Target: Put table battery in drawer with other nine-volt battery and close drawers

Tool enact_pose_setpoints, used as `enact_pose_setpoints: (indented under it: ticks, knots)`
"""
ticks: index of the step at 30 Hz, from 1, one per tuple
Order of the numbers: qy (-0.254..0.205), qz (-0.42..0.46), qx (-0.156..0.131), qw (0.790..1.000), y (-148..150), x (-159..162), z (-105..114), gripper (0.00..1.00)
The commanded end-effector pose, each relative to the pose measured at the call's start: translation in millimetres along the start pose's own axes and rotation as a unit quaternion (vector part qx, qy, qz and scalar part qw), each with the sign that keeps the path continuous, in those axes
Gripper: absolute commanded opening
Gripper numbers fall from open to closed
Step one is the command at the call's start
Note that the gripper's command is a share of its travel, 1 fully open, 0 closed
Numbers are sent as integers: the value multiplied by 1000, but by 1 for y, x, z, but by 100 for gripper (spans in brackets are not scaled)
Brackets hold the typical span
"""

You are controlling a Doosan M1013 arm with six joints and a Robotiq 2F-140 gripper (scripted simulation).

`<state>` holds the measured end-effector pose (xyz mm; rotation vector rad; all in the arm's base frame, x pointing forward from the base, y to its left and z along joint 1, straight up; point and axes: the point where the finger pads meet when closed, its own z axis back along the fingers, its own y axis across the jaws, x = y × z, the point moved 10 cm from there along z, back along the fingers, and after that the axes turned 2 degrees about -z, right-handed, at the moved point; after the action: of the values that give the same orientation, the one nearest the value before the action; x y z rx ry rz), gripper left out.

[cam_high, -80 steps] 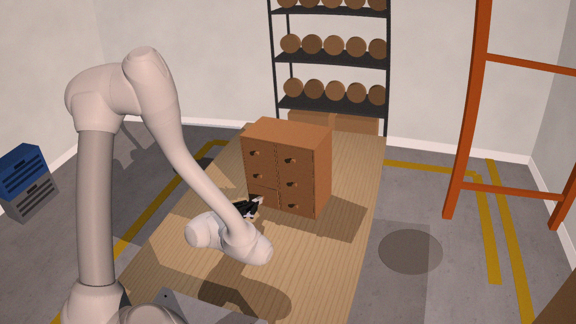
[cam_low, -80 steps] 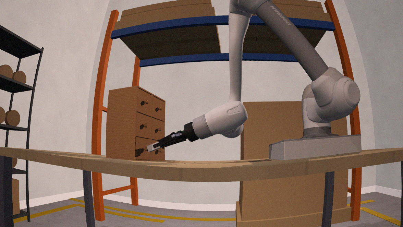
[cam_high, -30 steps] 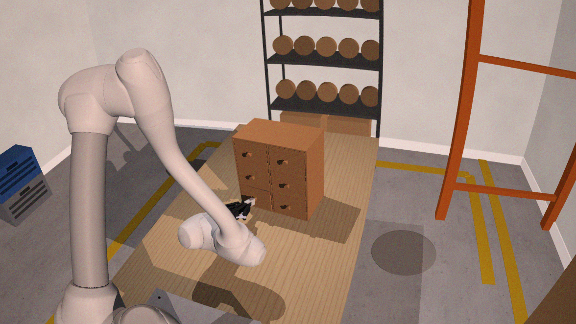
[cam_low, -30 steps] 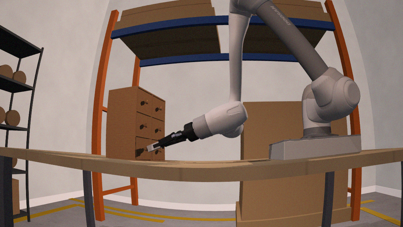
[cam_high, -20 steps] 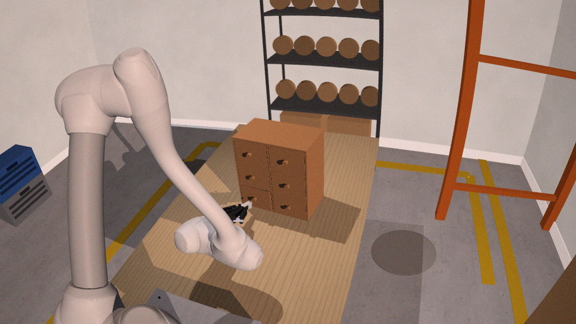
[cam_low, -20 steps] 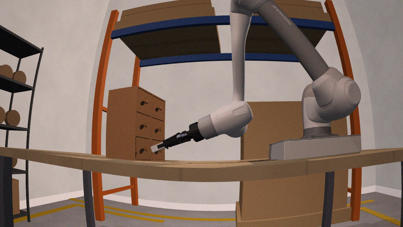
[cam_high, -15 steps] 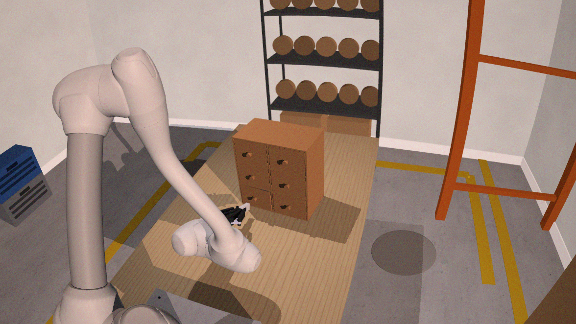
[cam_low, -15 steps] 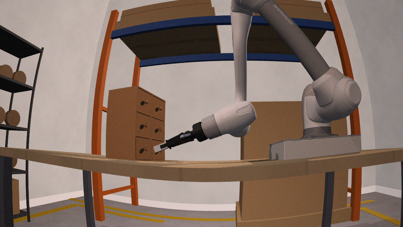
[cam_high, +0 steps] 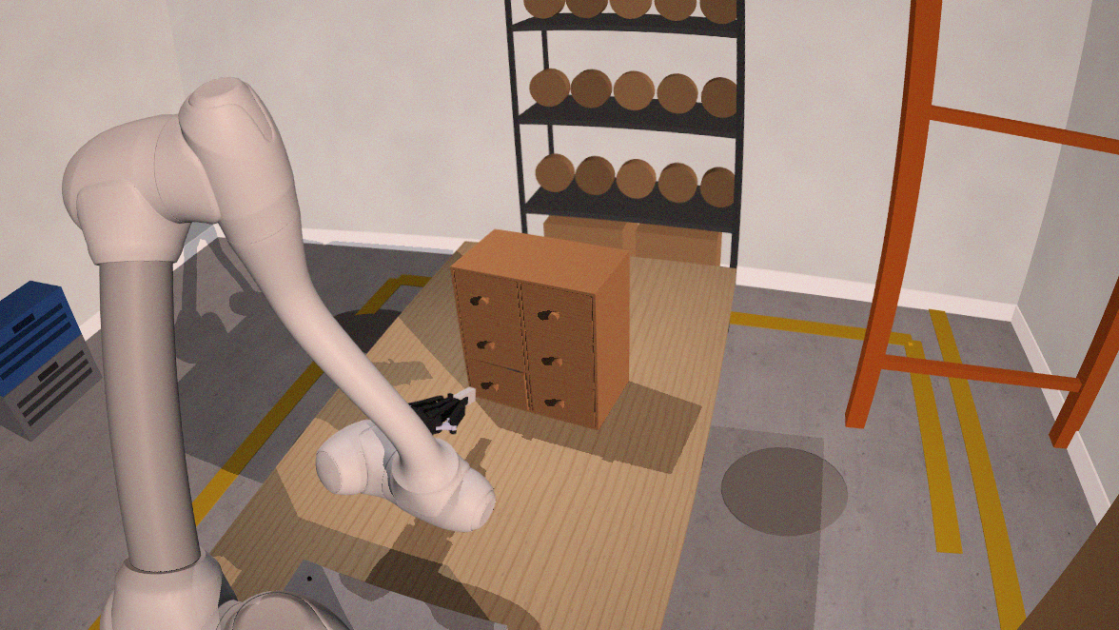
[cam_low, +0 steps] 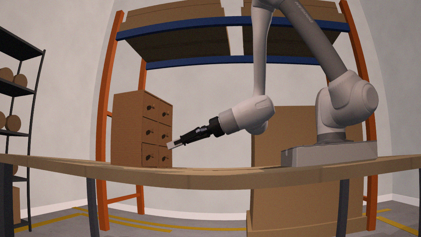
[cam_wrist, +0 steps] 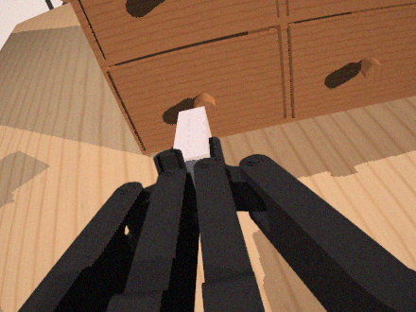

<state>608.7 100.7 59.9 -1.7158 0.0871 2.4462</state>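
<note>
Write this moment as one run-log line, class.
claw: shut, empty | position: off bottom-left drawer knob, not touching | chest: all drawers in | battery: not visible

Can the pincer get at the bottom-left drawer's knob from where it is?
Probably yes. The shut pincer points at that knob from just short of it, nothing between them. Being shut, it would have to open before gripping.

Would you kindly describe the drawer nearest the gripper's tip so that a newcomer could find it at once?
Start at the small wooden chest on the table, which has six knobbed drawers in two columns. The one meant is the bottom drawer of the column on the arm's side. Its knob alone sits just beyond the shut gripper.
</note>
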Motion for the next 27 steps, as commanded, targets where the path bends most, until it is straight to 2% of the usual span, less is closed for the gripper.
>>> enact_pose_setpoints:
  ticks: [1,6,17,22,27]
  knots:
    - [-2,2,3,1000,0,-22,27,0]
    - [-2,2,3,1000,-1,-42,48,0]
    - [-8,2,4,1000,-1,-45,50,0]
    - [-30,2,5,1000,-1,-51,55,0]
    - [-72,2,6,997,-2,-64,63,0]
